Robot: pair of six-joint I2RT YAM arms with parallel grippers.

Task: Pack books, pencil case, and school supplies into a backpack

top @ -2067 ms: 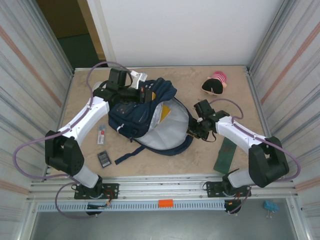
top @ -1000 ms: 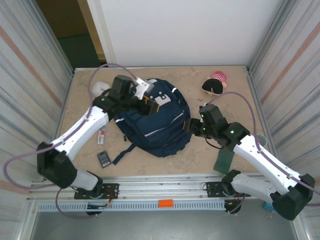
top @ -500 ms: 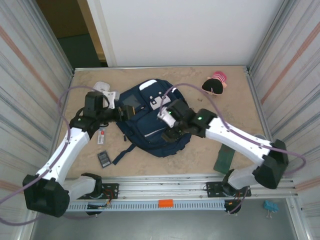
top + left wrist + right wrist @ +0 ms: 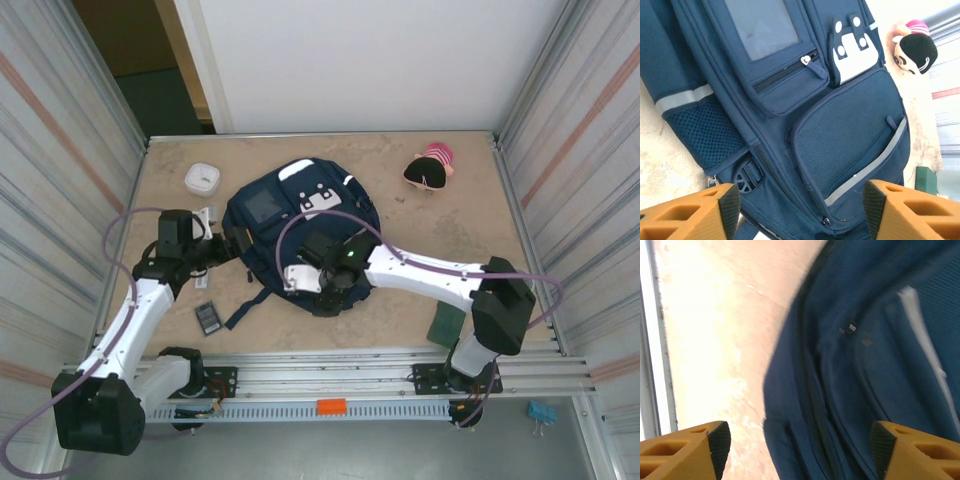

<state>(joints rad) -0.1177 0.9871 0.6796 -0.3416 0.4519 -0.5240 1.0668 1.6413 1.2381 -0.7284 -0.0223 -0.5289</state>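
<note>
The big blue backpack (image 4: pixel 300 225) lies flat in the middle of the table (image 4: pixel 455 225), zipped up, with its grey square pocket (image 4: pixel 264 205) facing up; the white patches sit just past that pocket.

The left gripper (image 4: pixel 218 247) is at the backpack's left side, well above the table; in the left wrist view its orange fingers (image 4: pixel 690 212) stand wide apart with nothing between them. Past them that view shows the backpack (image 4: pixel 805 110) and its mesh front pocket.

The right gripper (image 4: pixel 300 279) reaches across to the backpack's near edge. In its own blurry view the fingers (image 4: pixel 682 452) are wide apart too, and they hold nothing; below them are blue cloth and a strip of bare table.

The other things lie on the table, outside the bag:
- the dark green book (image 4: pixel 447 322) is at the near right, partly under the right arm;
- the flat black thing (image 4: pixel 209 317) is at the near left, beside a loose strap;
- the pencil case (image 4: pixel 430 167) — shaped like a little head in pink and black — is at the far right;
- a small white box (image 4: pixel 203 178) is at the far left.
</note>
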